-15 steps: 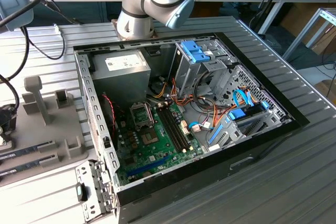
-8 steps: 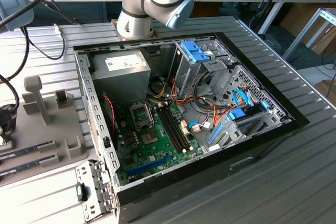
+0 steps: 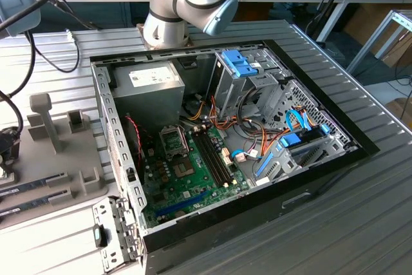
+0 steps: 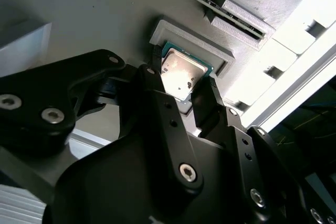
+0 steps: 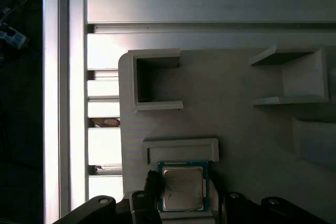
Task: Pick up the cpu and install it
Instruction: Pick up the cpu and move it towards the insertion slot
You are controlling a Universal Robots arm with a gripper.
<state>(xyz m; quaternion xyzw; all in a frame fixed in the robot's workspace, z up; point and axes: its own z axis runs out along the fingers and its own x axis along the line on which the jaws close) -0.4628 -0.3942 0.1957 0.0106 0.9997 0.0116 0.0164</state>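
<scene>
– Silvery-grey top, thin green rim: location of the cpu [image 4: 181, 76]?

– Seated flat in a shallow pocket of the grey holder plate [image 5: 236, 129], as seen in both wrist views. Holder plate lying on the slatted bench [image 3: 347, 223], close to one bench edge and outside the open computer case [image 3: 120, 152]. Not yet raised from the pocket, judging by the rim.

– State of the gripper [image 4: 178, 85]?

– Fingers [image 4: 160, 108] clenched on the cpu, by the evidence of both wrist views. Pressed against two opposite edges, with nothing over the metal top.

– Good practice for the pickup?

– Keep the pads square to the edges and level with the green rim, never on the top face. Hold grip force modest: thin part, likely to flex or chip. Raise straight out along the pocket walls. Avoid any tilt, to prevent a caught corner and a twisted grasp. Keep the underside clear of the pocket lip. Confirm even contact on both sides before leaving the holder plate.

– Socket position?

– Socket [image 3: 174, 141] on the green motherboard [image 3: 193, 178] inside the computer case, well apart from the holder plate.
</scene>
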